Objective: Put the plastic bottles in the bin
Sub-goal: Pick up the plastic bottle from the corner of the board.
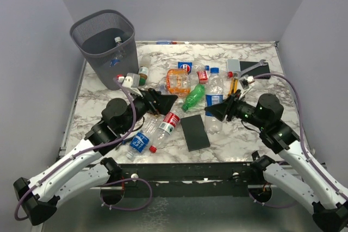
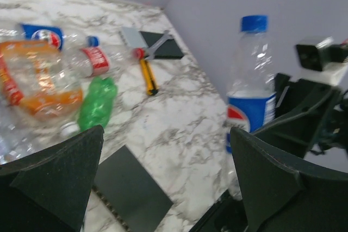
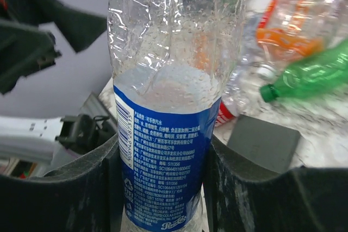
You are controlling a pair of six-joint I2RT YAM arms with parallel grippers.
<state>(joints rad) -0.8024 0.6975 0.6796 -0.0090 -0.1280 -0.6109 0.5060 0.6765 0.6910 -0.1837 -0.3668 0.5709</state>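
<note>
Clamping a blue-labelled clear bottle (image 1: 216, 86) in the right pincer (image 1: 213, 110), bin (image 1: 99, 61) well to its left. Gaping empty at the left pincer (image 2: 163, 183), green bottle (image 2: 98, 101) just beyond one finger. Pressing both fingers (image 3: 65, 194) onto Chinese small print, "Pepsi" lowest.

The bin (image 1: 98, 61) stands at the far left corner of the desk (image 1: 239, 139), its mouth open from above. Between it and the right gripper (image 1: 212, 111), which clasps an upright blue-labelled bottle (image 1: 215, 93), lie the orange bottle (image 1: 178, 80), the green bottle (image 1: 193, 97) and the left gripper (image 1: 167, 100), jaws spread wide. A black slab (image 1: 194, 131) lies just in front of both grippers. Bare desk shows at the near right and along the left edge.
</note>
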